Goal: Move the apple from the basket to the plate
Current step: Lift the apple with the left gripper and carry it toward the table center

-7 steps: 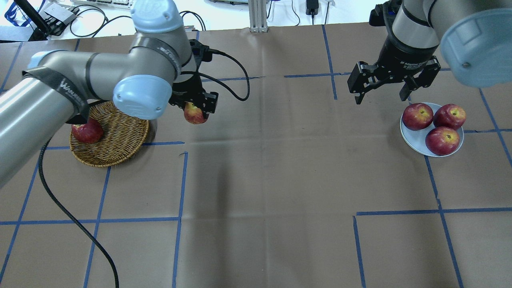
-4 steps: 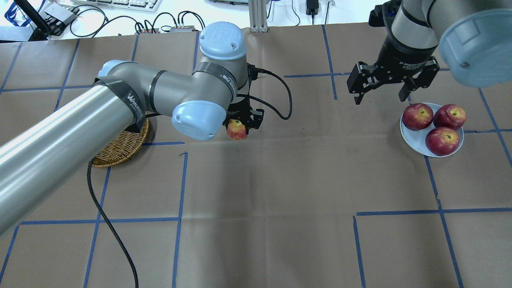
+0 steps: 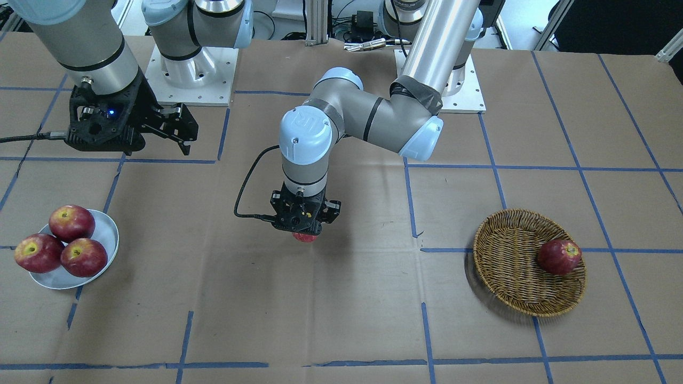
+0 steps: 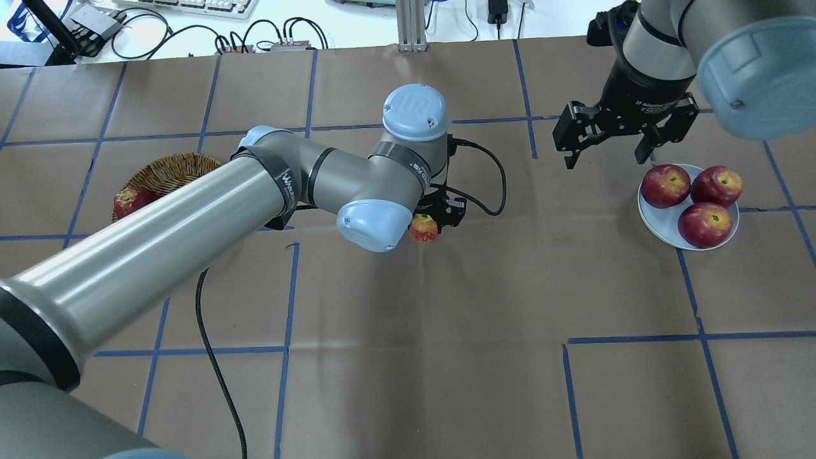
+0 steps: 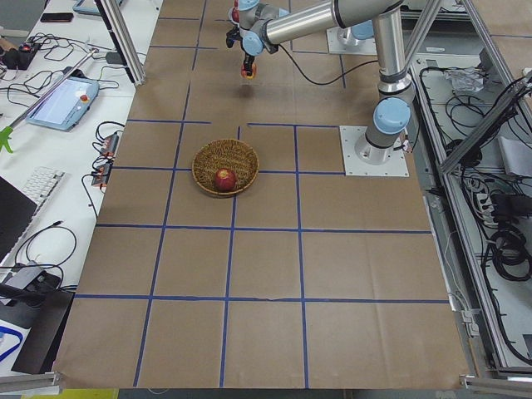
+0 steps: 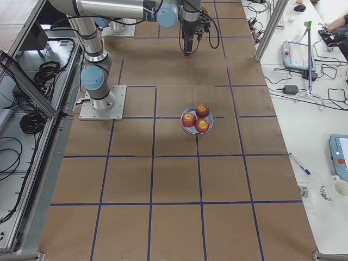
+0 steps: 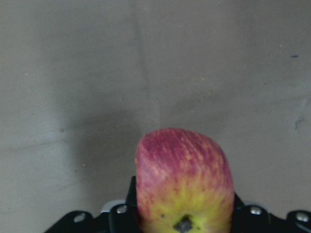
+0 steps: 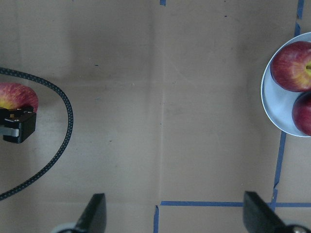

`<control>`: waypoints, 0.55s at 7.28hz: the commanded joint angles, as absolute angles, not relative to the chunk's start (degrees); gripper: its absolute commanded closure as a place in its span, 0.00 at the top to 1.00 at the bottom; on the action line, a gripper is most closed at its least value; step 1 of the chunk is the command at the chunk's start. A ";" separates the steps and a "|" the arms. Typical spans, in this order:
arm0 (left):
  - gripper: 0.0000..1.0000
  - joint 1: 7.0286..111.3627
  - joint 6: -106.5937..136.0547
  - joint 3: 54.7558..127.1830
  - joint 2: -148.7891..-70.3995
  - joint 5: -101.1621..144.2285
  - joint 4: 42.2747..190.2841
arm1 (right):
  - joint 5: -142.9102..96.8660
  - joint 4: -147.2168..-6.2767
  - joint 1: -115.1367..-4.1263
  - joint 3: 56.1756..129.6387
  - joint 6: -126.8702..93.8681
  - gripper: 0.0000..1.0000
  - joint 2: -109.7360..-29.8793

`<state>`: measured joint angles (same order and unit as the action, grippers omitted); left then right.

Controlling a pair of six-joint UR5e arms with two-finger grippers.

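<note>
My left gripper (image 4: 428, 224) is shut on the pinkish-red, yellow-streaked apple (image 4: 424, 228) and holds it low over the brown table near its middle. The apple fills the lower part of the left wrist view (image 7: 184, 189) and shows under the gripper in the front-facing view (image 3: 305, 236). The wicker basket (image 4: 167, 171) lies far to the left, partly hidden by my left arm. The white plate (image 4: 663, 224) lies at the right and holds three dark red apples. My right gripper (image 4: 609, 152) is open and empty, hovering just left of and behind the plate.
One dark red apple (image 3: 558, 256) lies in the basket (image 3: 512, 290). The left gripper's black cable (image 4: 491, 191) loops beside the wrist. Blue tape lines grid the paper-covered table. Bare table lies between the held apple and the plate (image 3: 109, 234).
My left arm has carried the apple to the right, from beside the basket to the table's middle. The right gripper has stayed open near the plate, almost still.
</note>
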<state>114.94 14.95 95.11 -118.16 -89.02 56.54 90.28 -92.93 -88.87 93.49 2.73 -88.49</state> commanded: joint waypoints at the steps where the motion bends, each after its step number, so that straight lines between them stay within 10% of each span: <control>1: 0.18 115.05 15.12 95.10 -119.96 -88.95 55.12 | 90.09 -93.78 -88.86 93.60 2.55 1.00 -88.42; 3: 0.25 115.05 14.94 95.10 -121.55 -88.94 53.62 | 89.74 -93.78 -88.94 93.60 2.29 1.00 -88.68; 4: 0.46 114.87 14.25 95.10 -121.55 -89.47 53.70 | 89.74 -93.78 -88.95 93.60 2.29 1.00 -88.68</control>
